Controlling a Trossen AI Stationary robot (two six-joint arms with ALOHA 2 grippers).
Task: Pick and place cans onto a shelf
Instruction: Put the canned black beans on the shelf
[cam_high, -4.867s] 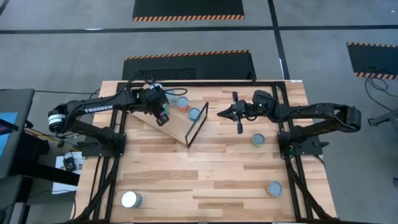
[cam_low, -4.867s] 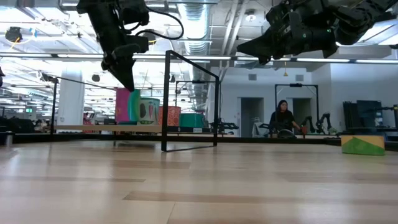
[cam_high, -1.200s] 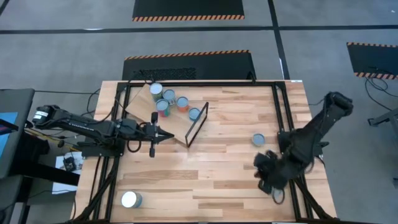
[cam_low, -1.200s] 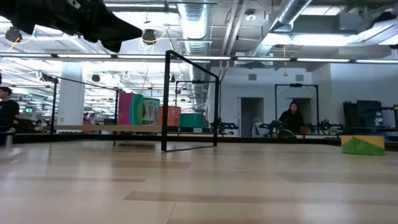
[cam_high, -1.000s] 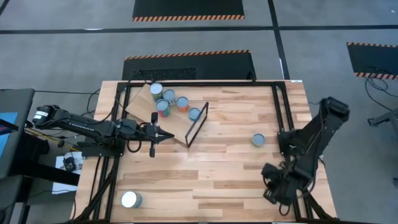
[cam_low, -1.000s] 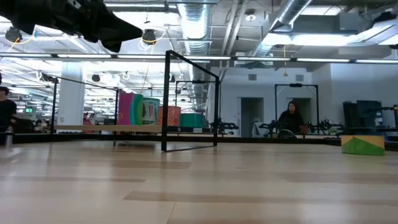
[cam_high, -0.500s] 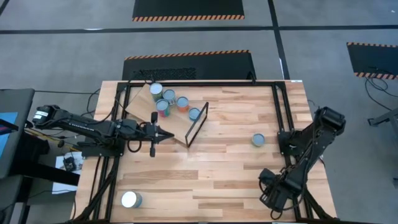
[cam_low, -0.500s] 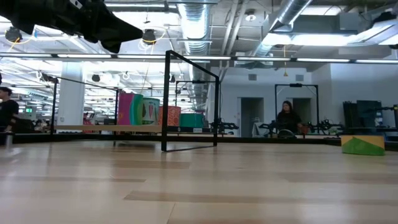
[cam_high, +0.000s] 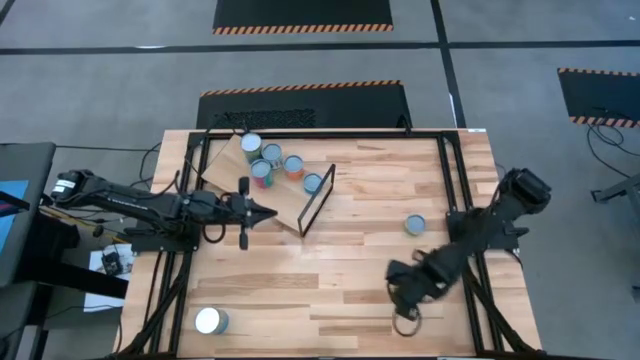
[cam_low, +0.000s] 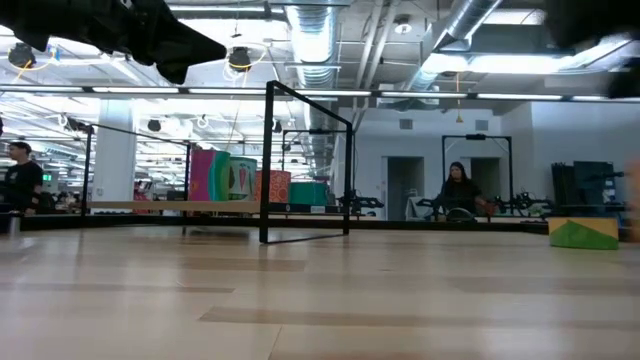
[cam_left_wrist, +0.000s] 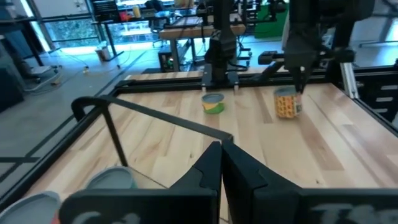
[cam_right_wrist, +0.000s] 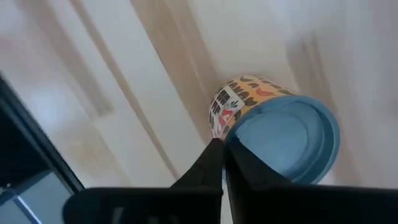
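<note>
The shelf (cam_high: 232, 170), a tilted light-wood board with a black frame (cam_high: 318, 201) at one end, stands at the far left with several cans (cam_high: 271, 153) on it. My left gripper (cam_high: 266, 212) is shut and empty, raised just left of the frame. My right gripper (cam_high: 403, 295) is shut, at the near right, holding an upright can with a yellow patterned side and a pale-blue top (cam_right_wrist: 280, 140), which also shows in the left wrist view (cam_left_wrist: 287, 103). A green-sided can (cam_high: 415, 224) stands at mid right. A white-topped can (cam_high: 210, 321) stands at the near left corner. My right gripper has its shut fingertips (cam_right_wrist: 214, 152) at the patterned can's side just under the top rim (cam_right_wrist: 225, 112), pointing almost straight down. They hold it. The can hangs from my right gripper, lifted off the table.
Black frame rails (cam_high: 455, 250) run along the table's left and right sides by the arm bases. Bare planks (cam_high: 330, 260) lie between the shelf and the right-hand cans. A person (cam_low: 458, 190) stands far back in the room.
My right arm has swung from the table's near right corner toward the left, along the near part of the table, and its gripper now stands farther left.
</note>
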